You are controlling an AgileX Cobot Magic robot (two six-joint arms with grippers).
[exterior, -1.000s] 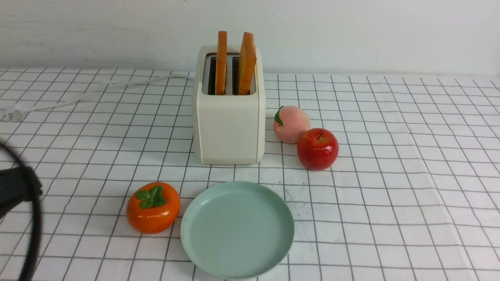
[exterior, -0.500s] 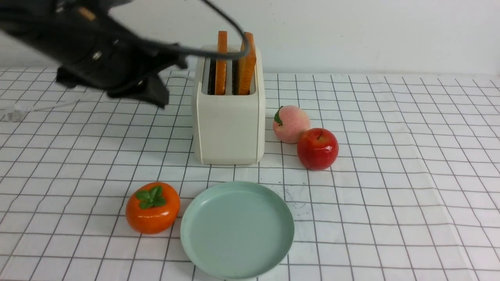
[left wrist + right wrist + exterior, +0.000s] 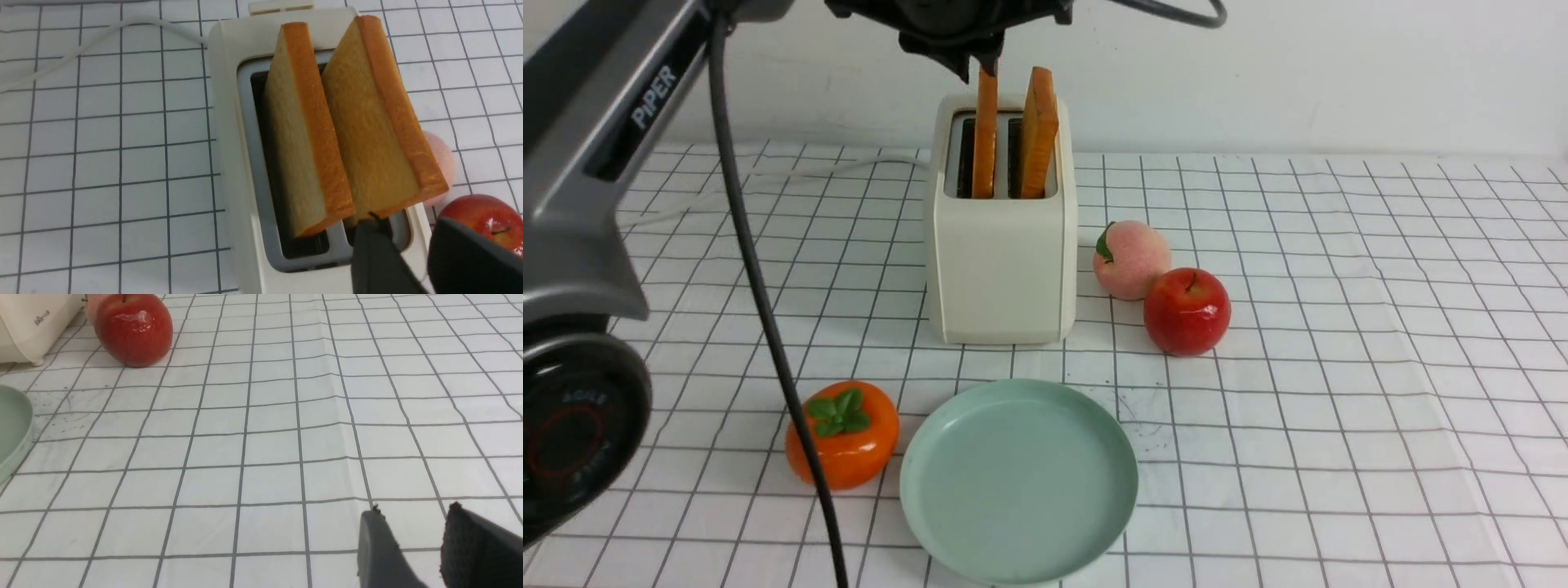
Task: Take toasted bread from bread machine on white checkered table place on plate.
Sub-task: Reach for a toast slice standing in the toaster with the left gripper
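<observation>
Front view: my left pincer (image 3: 974, 55) hangs over the toasted bread (image 3: 986, 131), both slices upright in the toaster (image 3: 1003, 269); the plate (image 3: 1018, 482) sits bare on the tabletop (image 3: 1339, 327).

Left wrist view: jaws apart, gripping nothing. I should straddle one crust before closing.

Right wrist view: right pincer (image 3: 413, 509) parted, empty.

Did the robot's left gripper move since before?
Yes. The left gripper swung up and rightward from the left edge, now above the bread machine.

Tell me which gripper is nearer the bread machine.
Left. The left gripper hangs just above the bread machine; the right gripper is low over the table, off to the right of the red apple.
</observation>
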